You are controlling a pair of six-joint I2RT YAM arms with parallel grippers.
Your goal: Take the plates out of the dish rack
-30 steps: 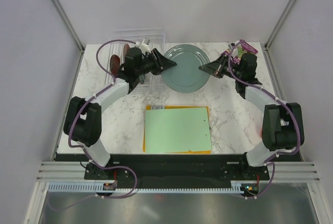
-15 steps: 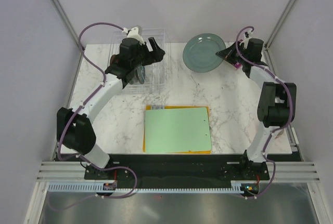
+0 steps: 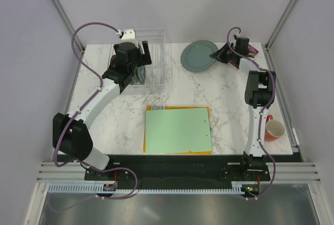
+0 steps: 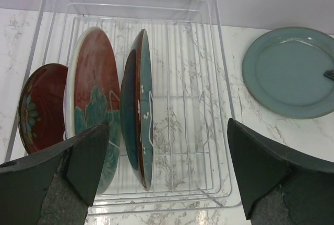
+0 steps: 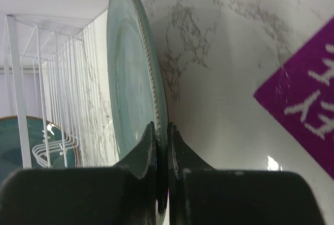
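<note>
**Desk:** What's the count?

**Operator:** Four plates, one rack. Three stand on edge in the left half of the clear plastic dish rack with slotted dividers: the small dark red speckled plate nearest its left wall, then the red plate with the teal pattern, then the dark teal plate. The fourth, the large grey-green round plate, is outside, to the right of the rack. There are also one orange-red mug, far right of the rack and nearer my bases, one flat green board lying on one orange board in front of the rack, and one purple card with white lettering beyond the grey-green plate.

**Desk:** Room to move?

**Operator:** A strip of white marble table separates the rack's right wall from the grey-green plate. The slots right of the dark teal plate show marble through them.

**Desk:** And your arms?

**Operator:** My left arm arcs out over the rack and looks down into it. My left gripper has its jaws spread wide, holding nothing, and they span the patterned and teal plates. My right arm stretches to the far right corner. My right gripper points back toward the rack and is clamped on the grey-green plate's rim. I cannot tell whether that plate touches the marble.
</note>
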